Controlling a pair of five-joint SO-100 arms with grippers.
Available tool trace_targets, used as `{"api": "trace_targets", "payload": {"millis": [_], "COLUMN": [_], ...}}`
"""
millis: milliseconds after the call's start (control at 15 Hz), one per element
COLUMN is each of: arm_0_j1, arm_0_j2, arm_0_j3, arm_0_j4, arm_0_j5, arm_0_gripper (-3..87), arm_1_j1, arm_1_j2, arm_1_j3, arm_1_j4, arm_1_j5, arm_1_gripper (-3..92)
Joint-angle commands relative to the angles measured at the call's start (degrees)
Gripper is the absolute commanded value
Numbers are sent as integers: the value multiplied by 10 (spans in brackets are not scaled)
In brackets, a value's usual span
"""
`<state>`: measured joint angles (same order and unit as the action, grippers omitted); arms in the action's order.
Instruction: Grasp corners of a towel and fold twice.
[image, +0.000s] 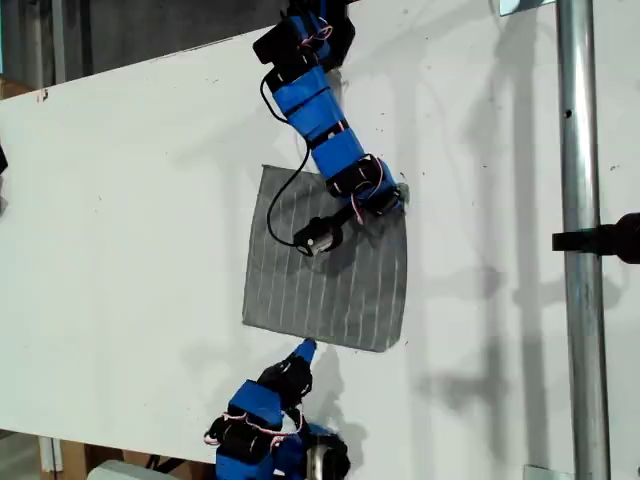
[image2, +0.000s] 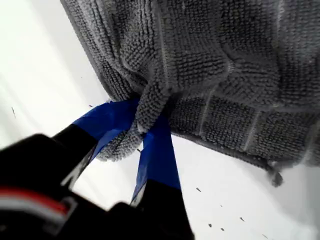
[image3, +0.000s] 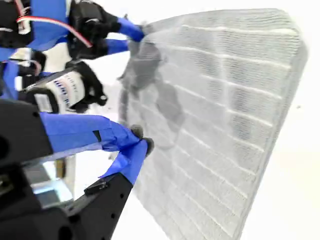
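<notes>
The grey striped towel (image: 330, 280) lies flat on the white table (image: 120, 250). My first gripper (image: 395, 197) reaches in from the top of the exterior view and is shut on the towel's corner (image2: 125, 145) at that view's upper right; the fabric bunches between the blue fingers (image2: 160, 150). The second wrist view shows that same pinched corner (image3: 139, 34) across the towel (image3: 225, 100). My second gripper (image: 305, 348) comes from the bottom of the exterior view. Its blue fingertips (image3: 142, 145) meet at the towel's near edge, and I see no fabric lifted there.
A vertical metal pole (image: 580, 250) with a black clamp (image: 612, 238) stands at the exterior view's right. The first arm's black wrist camera (image: 320, 238) hangs over the towel. The table's front edge runs along the exterior view's lower left.
</notes>
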<state>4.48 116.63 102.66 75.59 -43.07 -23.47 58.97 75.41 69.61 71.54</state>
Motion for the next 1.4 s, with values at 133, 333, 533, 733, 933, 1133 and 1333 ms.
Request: {"api": "trace_targets", "payload": {"millis": [133,333,533,733,933,1133,1333], "arm_0_j1": [114,140,124,91,86,127,148], "arm_0_j2": [-197,-287,-353,-369,-401,-453,-472], "arm_0_j3": [-188,-259,-229,-142,-95,-79,-50], "arm_0_j4": [174,208,156,66,-11,-43,-77], "arm_0_j5": [-68,-16,-18,-16,-36,-114,-142], "arm_0_gripper": [275,411,353,336,320,283,50], "arm_1_j1": [6,6,-2,-4,-7,-11,-10], "arm_1_j2": [30,30,31,33,34,34,34], "arm_1_j3": [-4,-6,-7,-9,-9,-7,-6], "arm_1_j4": [-5,-16,-16,-20,-22,-22,-28], "arm_1_j5": [2,2,3,4,4,11,11], "arm_1_gripper": [-2,-2,-2,-2,-2,-2,-2]}}
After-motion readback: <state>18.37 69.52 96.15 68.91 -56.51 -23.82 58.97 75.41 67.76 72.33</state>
